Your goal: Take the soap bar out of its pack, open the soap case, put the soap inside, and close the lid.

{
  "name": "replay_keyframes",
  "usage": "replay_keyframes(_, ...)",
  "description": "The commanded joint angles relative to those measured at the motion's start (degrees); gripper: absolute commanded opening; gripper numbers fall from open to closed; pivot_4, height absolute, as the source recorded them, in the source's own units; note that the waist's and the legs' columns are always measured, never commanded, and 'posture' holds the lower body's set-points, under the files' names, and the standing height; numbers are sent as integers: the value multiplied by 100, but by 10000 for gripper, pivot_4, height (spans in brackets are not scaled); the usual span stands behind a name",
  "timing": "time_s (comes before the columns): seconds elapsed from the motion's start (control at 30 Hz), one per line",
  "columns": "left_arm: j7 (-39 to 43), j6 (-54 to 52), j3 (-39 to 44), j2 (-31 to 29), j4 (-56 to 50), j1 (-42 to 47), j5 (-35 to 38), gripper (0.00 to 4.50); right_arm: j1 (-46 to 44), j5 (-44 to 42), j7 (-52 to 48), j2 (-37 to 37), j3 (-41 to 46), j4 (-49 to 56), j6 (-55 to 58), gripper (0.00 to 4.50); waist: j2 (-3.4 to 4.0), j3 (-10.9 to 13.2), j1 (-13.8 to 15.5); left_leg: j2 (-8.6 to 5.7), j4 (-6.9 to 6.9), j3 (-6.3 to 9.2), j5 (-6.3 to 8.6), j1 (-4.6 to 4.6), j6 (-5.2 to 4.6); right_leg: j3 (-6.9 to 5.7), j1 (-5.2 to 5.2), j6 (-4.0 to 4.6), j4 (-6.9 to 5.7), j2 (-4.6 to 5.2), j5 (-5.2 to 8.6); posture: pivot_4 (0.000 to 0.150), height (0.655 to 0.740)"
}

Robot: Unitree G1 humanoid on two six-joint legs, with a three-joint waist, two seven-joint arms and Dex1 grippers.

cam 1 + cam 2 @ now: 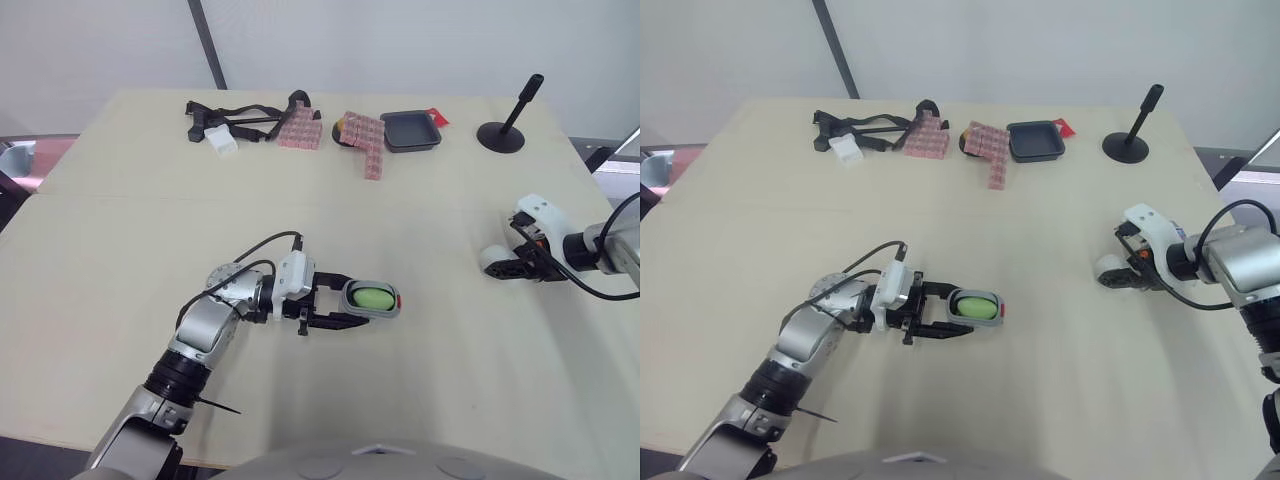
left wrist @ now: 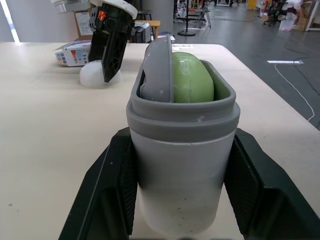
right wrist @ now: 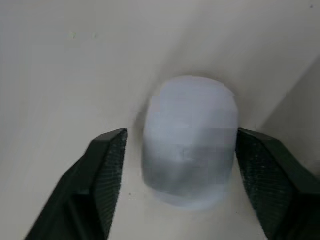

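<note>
The green soap bar (image 2: 194,80) is seen lying inside the grey soap case (image 2: 180,122), whose top is uncovered and turned upward. A thin grey plate (image 2: 158,70) is wedged on edge beside the soap within the same case. The case is clamped on both sides by the black fingers of the left gripper (image 1: 352,300), near the front of the pale table (image 1: 420,220) and about midway across (whether the case rests on the surface or is held just above it cannot be told).

Well apart, on the right side of the table, a white rounded lid (image 3: 190,155) is laid flat on the surface. It is straddled by the right gripper (image 3: 182,137), whose fingers are spread wide on either side, with a gap left between only the left finger and the lid.

Along the far edge, pink patterned packs (image 1: 365,138) are grouped beside a shallow black tray (image 1: 410,131). To their left, a tangle of black straps (image 1: 240,116) and a small white box (image 1: 223,143) are placed, and a black stand (image 1: 503,130) is set at the far right.
</note>
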State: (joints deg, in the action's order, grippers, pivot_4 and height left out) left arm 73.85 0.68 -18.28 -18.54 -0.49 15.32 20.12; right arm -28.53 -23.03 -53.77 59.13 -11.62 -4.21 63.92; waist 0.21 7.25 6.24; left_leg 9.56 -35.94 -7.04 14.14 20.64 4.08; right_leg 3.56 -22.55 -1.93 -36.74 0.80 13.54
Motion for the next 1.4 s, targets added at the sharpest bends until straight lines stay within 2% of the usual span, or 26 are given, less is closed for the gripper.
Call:
replay_keyframes(0.03, -21, 108, 28, 7, -147, 17, 63, 18643, 9, 94, -69, 105, 96, -11, -27, 20297, -1, -1, -6, 0, 0, 0, 0, -1, 0, 0, 1, 0, -1, 0, 0, 1500, 7400)
replay_keyframes(0.5, -192, 273, 52, 52, 141, 96, -24, 18643, -61, 316, -471, 298, 60, 192, -543, 19416, 0, -1, -3, 4, -2, -2, 0, 0, 0, 1, -1, 0, -3, 0, 0, 1500, 7400)
replay_keyframes(0.67, -310, 282, 127, 170, 491, 312, -39, 18643, -1200, -2, -1526, 558, -227, 1719, -649, 19416, 28, 8, -62, 3, -14, -18, 0, 11, -1, 24, -33, 0, -38, -3, 0, 1500, 7400)
replay_keyframes(0.9, -370, 322, 122, 291, 745, 489, -73, 18643, -2083, -456, -2067, 346, -565, 2753, -223, 19416, 12, 1, 8, 38, -37, -15, 2, 22, 2, 19, -35, 2, -46, -20, 0, 1500, 7400)
replay_keyframes(1.2, -436, 410, 137, 446, 1057, 711, -201, 18643, -2913, -463, -2058, -152, -1212, 3194, 194, 19416, 12, 1, -10, 31, -45, -16, 2, 29, 3, 20, -43, 2, -57, -23, 0, 1500, 7400)
replay_keyframes(1.4, -468, 423, 153, 490, 1095, 749, -223, 18643, -3117, -427, -1873, -444, -1549, 3333, 462, 19416, 11, 1, 8, 24, -45, -15, 1, 30, 5, 19, -43, 2, -58, -24, -1, 1500, 7400)
